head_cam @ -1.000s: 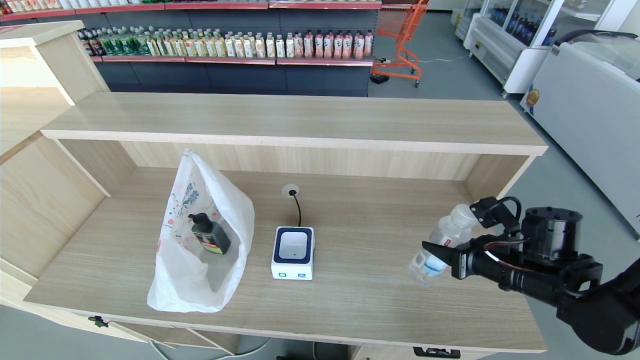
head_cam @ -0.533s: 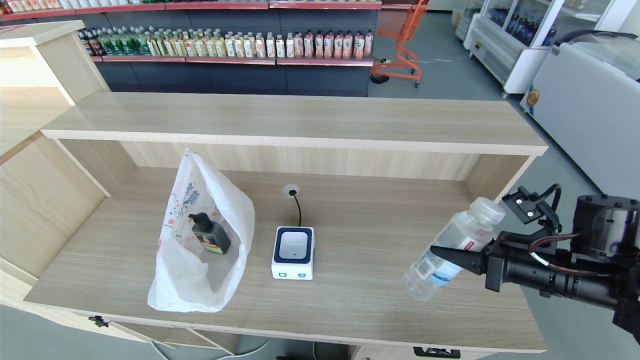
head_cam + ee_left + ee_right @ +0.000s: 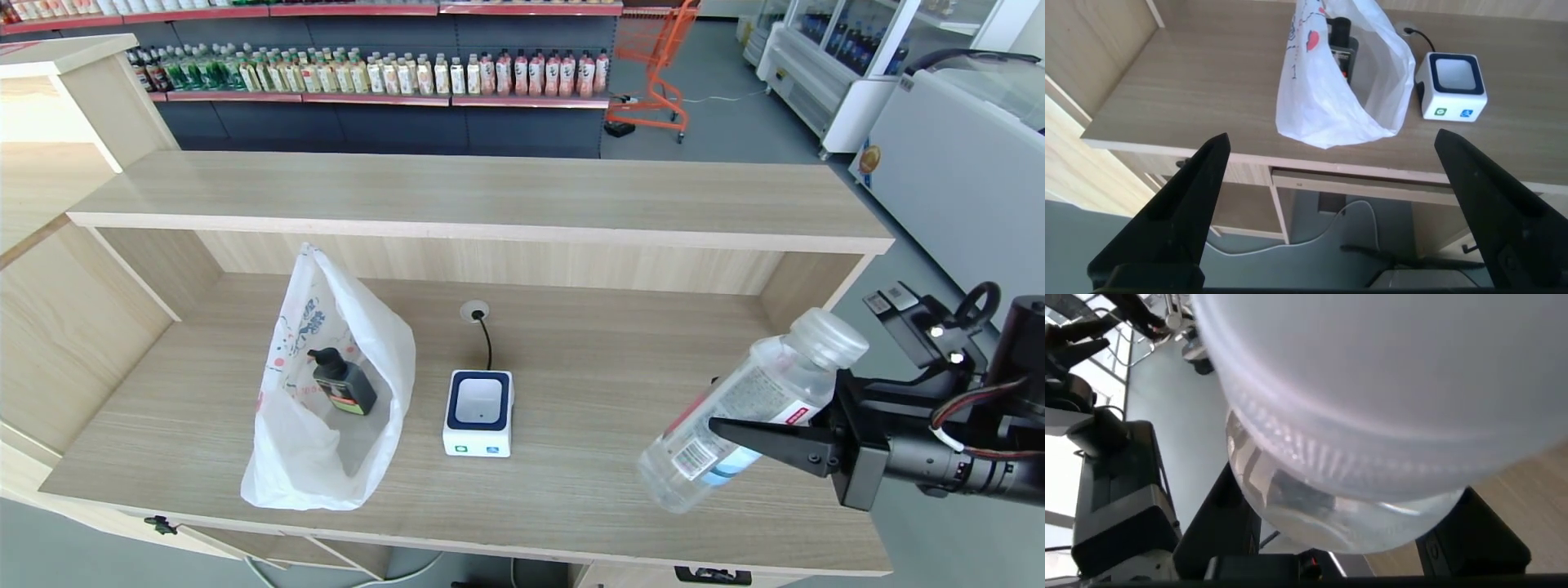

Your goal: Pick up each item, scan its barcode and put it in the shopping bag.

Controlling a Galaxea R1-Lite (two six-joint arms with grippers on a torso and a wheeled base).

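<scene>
Right gripper [image 3: 727, 408]: clamped on the water bottle [image 3: 767, 384], one finger on each side of its body. It hung well to my right of the scanner [image 3: 479, 411].
Water bottle: clear and raised off the counter [image 3: 571, 482]. It was tilted, cap up and away from the scanner, base down and towards it. The label band with the barcode sat just ahead of my fingertips, on the scanner side. Up close, its rounded body [image 3: 1372, 400] bulged out between my two dark fingers [image 3: 1229, 523].
Left gripper [image 3: 1327, 212]: released, fingers spread wide and holding nothing. It sat nearer to me than the scanner [image 3: 1454, 77] and to its left, back past the counter's near edge [image 3: 1208, 147].
Shopping bag [image 3: 326, 392]: white plastic, standing open just beside the scanner on my left, and well apart from the water bottle.
Black pump bottle [image 3: 343, 384]: inside the shopping bag [image 3: 1331, 90], leaning, pump head up.
Scanner: white box with a dark-framed window facing up, on the counter between the shopping bag and my right gripper. Its cable ran to a hole in the counter behind it.
</scene>
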